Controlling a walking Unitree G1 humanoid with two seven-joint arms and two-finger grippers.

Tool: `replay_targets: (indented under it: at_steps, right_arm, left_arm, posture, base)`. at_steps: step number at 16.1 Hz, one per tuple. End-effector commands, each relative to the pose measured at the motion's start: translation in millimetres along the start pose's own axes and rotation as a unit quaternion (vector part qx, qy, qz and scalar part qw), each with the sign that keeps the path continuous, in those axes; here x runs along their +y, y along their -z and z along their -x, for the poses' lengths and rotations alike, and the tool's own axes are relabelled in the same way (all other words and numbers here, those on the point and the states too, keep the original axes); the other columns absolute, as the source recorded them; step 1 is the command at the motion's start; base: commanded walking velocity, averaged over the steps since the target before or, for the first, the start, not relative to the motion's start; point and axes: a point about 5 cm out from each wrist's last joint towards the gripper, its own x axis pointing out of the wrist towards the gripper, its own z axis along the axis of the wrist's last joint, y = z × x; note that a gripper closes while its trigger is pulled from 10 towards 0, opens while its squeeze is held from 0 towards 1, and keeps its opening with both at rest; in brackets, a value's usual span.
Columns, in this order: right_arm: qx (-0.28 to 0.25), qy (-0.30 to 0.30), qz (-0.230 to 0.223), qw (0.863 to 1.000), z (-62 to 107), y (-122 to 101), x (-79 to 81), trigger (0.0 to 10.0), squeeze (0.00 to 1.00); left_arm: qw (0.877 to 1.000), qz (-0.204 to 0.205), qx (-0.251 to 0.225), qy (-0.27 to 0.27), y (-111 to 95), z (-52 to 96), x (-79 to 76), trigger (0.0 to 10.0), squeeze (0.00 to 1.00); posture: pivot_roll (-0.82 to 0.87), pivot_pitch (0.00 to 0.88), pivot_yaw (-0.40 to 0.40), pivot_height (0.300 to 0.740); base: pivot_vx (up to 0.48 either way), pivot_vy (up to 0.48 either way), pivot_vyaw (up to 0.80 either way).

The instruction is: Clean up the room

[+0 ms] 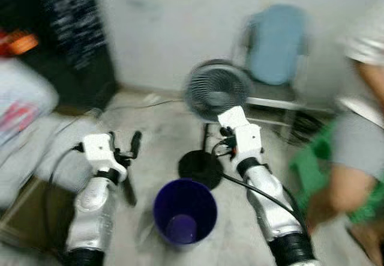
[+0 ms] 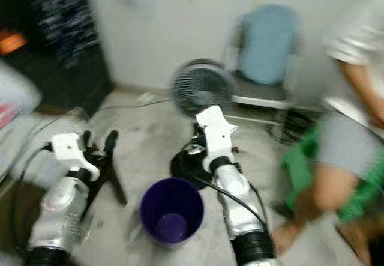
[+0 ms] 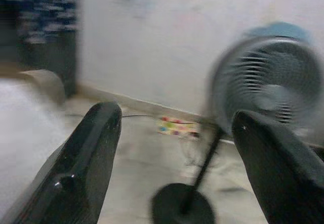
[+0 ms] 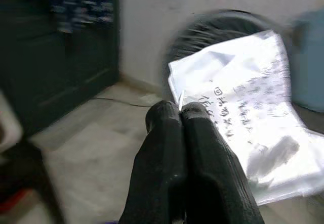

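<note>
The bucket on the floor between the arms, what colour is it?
Dark purple bucket, clearest in the left eye view.

Pale wall (image 1: 180, 26), grey concrete floor (image 1: 162, 134), blue chair (image 1: 276, 44), dark cabinet (image 1: 72, 44) at left.

white crumpled paper (image 4: 243, 128) with printed text, pinched upright, right of frame, purple bin (image 1: 185, 211) open, bottom centre on floor

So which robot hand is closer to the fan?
The right. The right gripper, pinching a white paper, is up right in front of the fan. The left gripper is open, off to the fan's left.
</note>
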Motion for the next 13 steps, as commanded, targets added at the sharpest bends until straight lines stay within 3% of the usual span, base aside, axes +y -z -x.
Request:
replay_targets:
  at_steps: [1,5,7,10,13]
  right_arm:
    - [-0.007,-0.009,0.001,1.000,-2.1,-3.4,5.0,10.0,0.00]
    - [0.000,-0.013,-0.001,1.000,-3.1,0.7,8.5,10.0,0.00]
    - [0.025,-0.014,0.009,1.000,-3.8,15.4,13.0,10.0,0.00]
    - [0.067,0.006,0.022,0.997,0.3,34.6,9.0,10.0,0.00]
    - [0.100,0.028,0.025,0.994,3.6,50.5,1.7,10.0,0.00]
  left_arm:
    - [1.000,-0.005,0.003,-0.005,-0.3,0.6,3.5,10.0,0.00]
    - [0.998,-0.045,0.013,0.038,0.7,0.9,1.7,10.0,0.00]
    - [0.986,-0.090,0.073,0.122,11.0,22.7,21.8,10.0,0.00]
    - [0.971,-0.120,0.104,0.182,14.4,44.2,26.6,10.0,0.00]
    - [0.957,-0.139,0.118,0.225,14.0,55.2,24.4,10.0,0.00]
  posture:
    - [-0.08,0.000,-0.038,0.740]
    - [-0.07,0.000,-0.040,0.740]
    - [-0.05,0.024,-0.030,0.740]
    - [-0.03,0.060,-0.008,0.740]
    - [-0.02,0.084,0.007,0.740]
  base:
    - [0.000,0.000,0.53]
    - [0.000,0.000,0.00]
    - [0.000,0.000,0.00]
    - [0.000,0.000,0.00]
    - [0.000,0.000,0.00]
